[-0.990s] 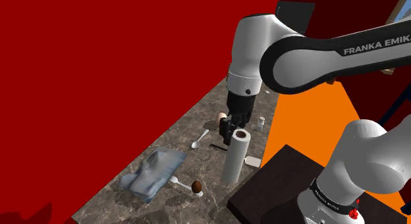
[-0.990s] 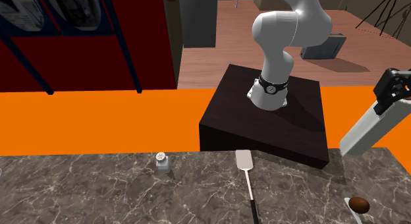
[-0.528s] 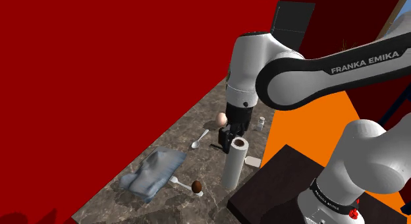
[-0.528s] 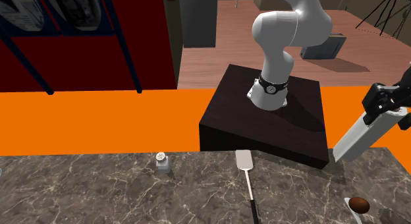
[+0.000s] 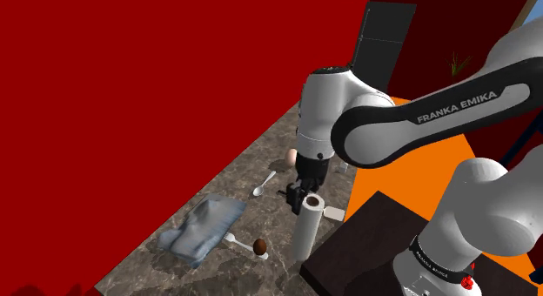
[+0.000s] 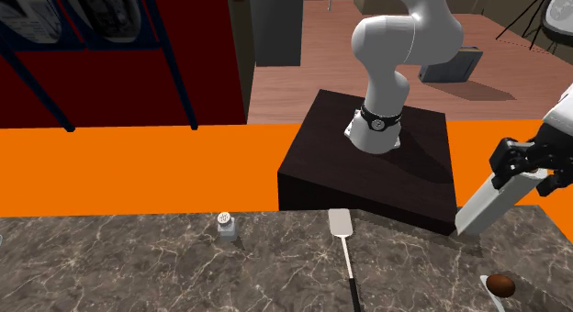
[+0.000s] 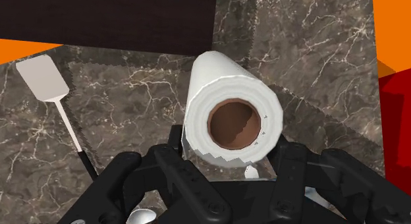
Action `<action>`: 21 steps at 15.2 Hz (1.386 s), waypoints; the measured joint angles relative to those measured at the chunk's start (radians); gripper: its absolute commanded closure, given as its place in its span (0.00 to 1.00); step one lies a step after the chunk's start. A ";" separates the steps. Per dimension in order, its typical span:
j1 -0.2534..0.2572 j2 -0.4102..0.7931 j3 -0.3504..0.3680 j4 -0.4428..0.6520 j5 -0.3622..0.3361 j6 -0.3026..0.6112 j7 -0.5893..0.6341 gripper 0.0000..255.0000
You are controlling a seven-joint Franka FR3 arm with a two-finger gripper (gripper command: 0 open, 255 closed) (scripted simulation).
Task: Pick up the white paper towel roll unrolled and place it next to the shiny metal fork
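gripper (image 7: 229,150) is clamped on the paper towel roll (image 7: 230,114). Fingers (image 7: 172,160) press both sides near its top end, and the brown core faces the wrist camera.

The roll is white and hangs tilted under the hand, with its lower end over the marble counter (image 7: 132,104), close to the edge by the stand (image 7: 105,18). Can't tell from these angles whether that end touches the counter.

In the shoulder view the roll (image 5: 307,226) sits under the gripper (image 5: 300,197). It is between the spatula (image 5: 335,213) on the shoulder view's right and a brown round item (image 5: 260,245) on the left. The brown item rests on a white spoon-shaped piece.

Farther along the counter (image 5: 217,268) there's a crumpled blue-grey cloth (image 5: 204,225), then a white spoon (image 5: 264,184), then an egg (image 5: 292,154) near the red wall (image 5: 130,94).

In the second exterior view the roll (image 6: 487,205) slants steeply at the right, with the gripper (image 6: 519,159) on its upper end, just beside the stand's (image 6: 376,177) corner. The spatula (image 6: 342,226) lies mid-counter with its head toward the stand. A small shaker (image 6: 226,225) stands well apart on that view's left. Orange floor (image 6: 138,168) beyond.
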State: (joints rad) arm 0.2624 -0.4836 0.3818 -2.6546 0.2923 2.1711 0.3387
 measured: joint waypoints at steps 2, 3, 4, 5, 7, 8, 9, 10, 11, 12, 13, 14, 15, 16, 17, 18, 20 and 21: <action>-0.001 0.016 0.004 -0.016 0.003 0.032 -0.003 1.00; 0.000 0.025 0.009 -0.022 0.004 0.046 -0.001 1.00; 0.000 0.037 0.012 -0.029 0.005 0.066 -0.002 1.00; -0.001 0.049 0.016 -0.033 0.006 0.081 -0.001 1.00; -0.003 0.067 0.019 -0.047 0.007 0.113 -0.005 1.00; -0.005 0.084 0.023 -0.050 0.006 0.133 -0.004 1.00; -0.005 0.097 0.027 -0.056 0.007 0.155 -0.003 1.00; -0.005 0.105 0.030 -0.062 0.008 0.173 -0.004 1.00; -0.006 0.118 0.032 -0.068 0.009 0.195 -0.005 1.00; -0.007 0.128 0.034 -0.071 0.008 0.207 -0.005 1.00; -0.006 0.138 0.038 -0.081 0.010 0.222 -0.004 1.00; -0.008 0.153 0.042 -0.083 0.009 0.238 -0.003 1.00; -0.008 0.165 0.044 -0.093 0.010 0.258 -0.004 1.00; -0.010 0.181 0.047 -0.093 0.007 0.272 -0.002 1.00; -0.011 0.190 0.049 -0.096 0.006 0.285 -0.002 1.00; -0.011 0.190 0.049 -0.096 0.006 0.285 -0.002 0.00; -0.003 0.171 0.045 -0.103 0.013 0.273 -0.015 0.00; 0.013 0.122 0.037 -0.117 0.029 0.241 -0.035 0.00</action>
State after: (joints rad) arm 0.2759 -0.3614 0.4184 -2.7720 0.3209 2.4119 0.3034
